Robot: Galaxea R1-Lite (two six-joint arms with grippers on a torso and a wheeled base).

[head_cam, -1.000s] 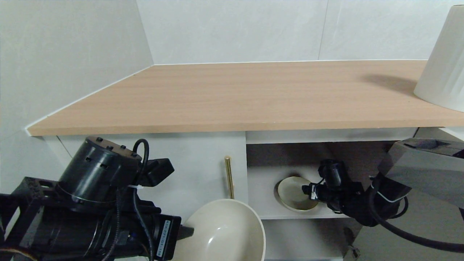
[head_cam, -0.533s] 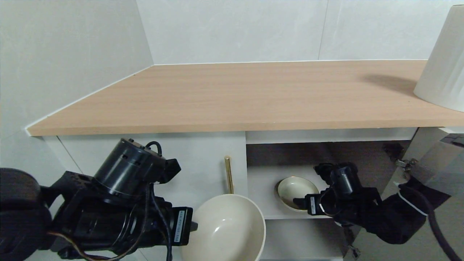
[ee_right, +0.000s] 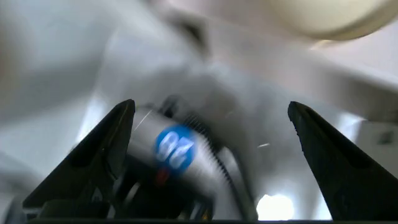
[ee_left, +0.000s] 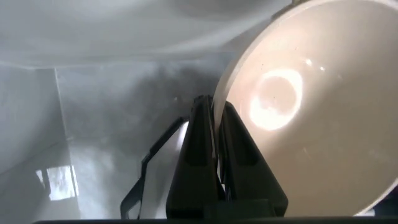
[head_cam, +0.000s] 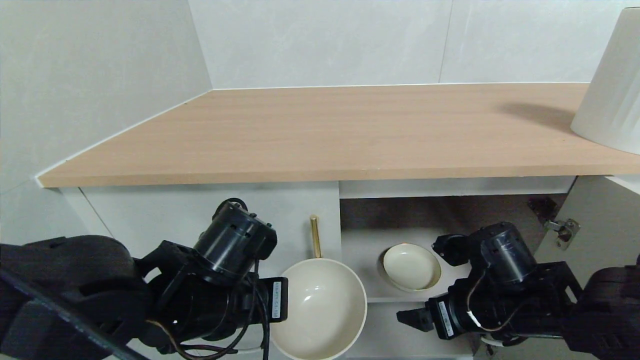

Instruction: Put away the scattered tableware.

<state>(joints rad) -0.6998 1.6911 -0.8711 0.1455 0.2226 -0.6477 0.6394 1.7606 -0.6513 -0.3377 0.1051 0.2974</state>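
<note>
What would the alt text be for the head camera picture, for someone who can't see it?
The left gripper holds a large cream bowl by its rim before an open cabinet under a wooden counter. A smaller dish sits on the cabinet's shelf, with the open right gripper in front of it.

1. Left of the small bowl (head_cam: 411, 266), the shelf (head_cam: 359, 260) lies bare up to the closed door (head_cam: 300, 210).
2. The large bowl (head_cam: 320, 305) blocks the way lower left of it.
3. The right gripper (head_cam: 407, 319) hangs in front, just below it.
</note>
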